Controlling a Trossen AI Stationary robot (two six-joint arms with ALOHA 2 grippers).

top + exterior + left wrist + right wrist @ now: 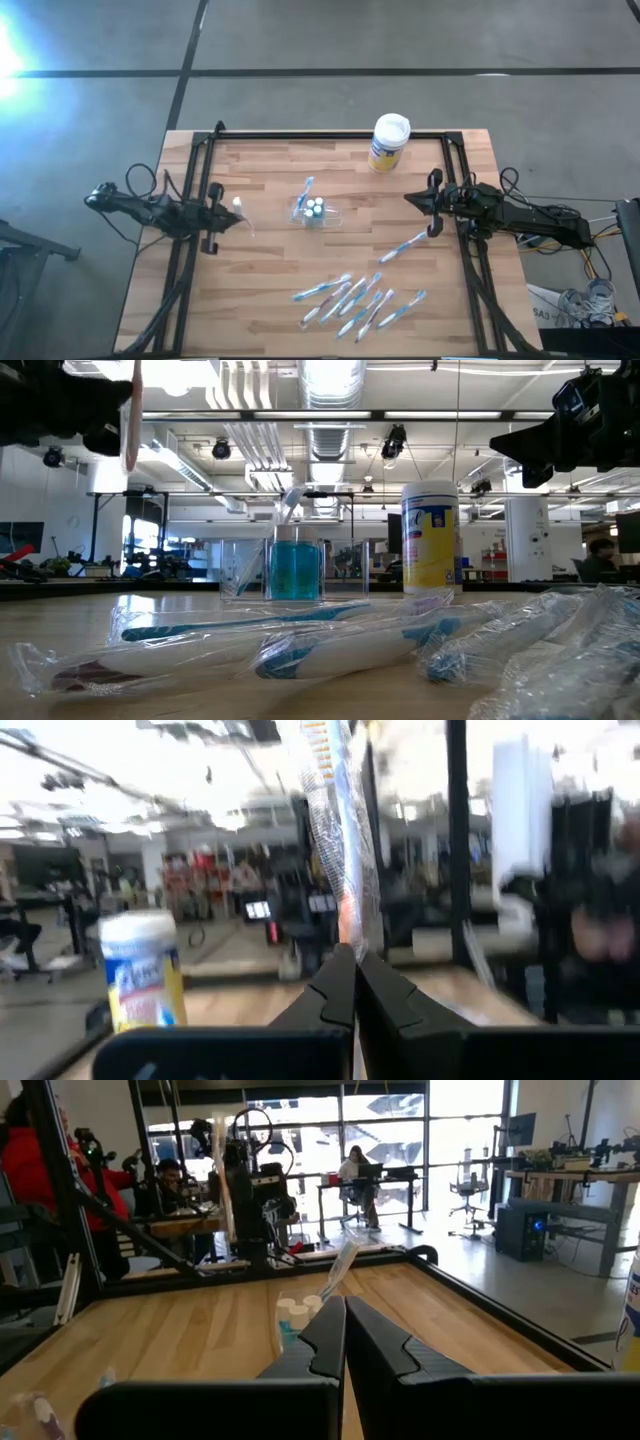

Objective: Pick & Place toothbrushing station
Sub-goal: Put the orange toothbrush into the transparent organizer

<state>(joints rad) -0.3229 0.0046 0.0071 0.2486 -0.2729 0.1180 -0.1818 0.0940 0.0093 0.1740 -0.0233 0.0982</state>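
- The holder [313,211] sits near the middle of the table [260,290], clear plastic, with white-capped teal tubes [315,206] in it and one brush [305,190] leaning out of it.
- The left gripper [240,215] hangs to the holder's left, well apart from it and raised off the wood; its arm reaches in level from that side. Its fingers are clamped on a wrapped toothbrush [345,840] (the wrapper stands straight up from the pinch).
- The right gripper [412,199] hovers to the holder's right, arm stretched in level, fingers pressed together on nothing.
- A canister [388,142] stands beyond the holder, toward the right gripper's side.
- More wrapped brushes [358,298] lie scattered nearer than the holder; a single one [402,247] lies between them and the right gripper.
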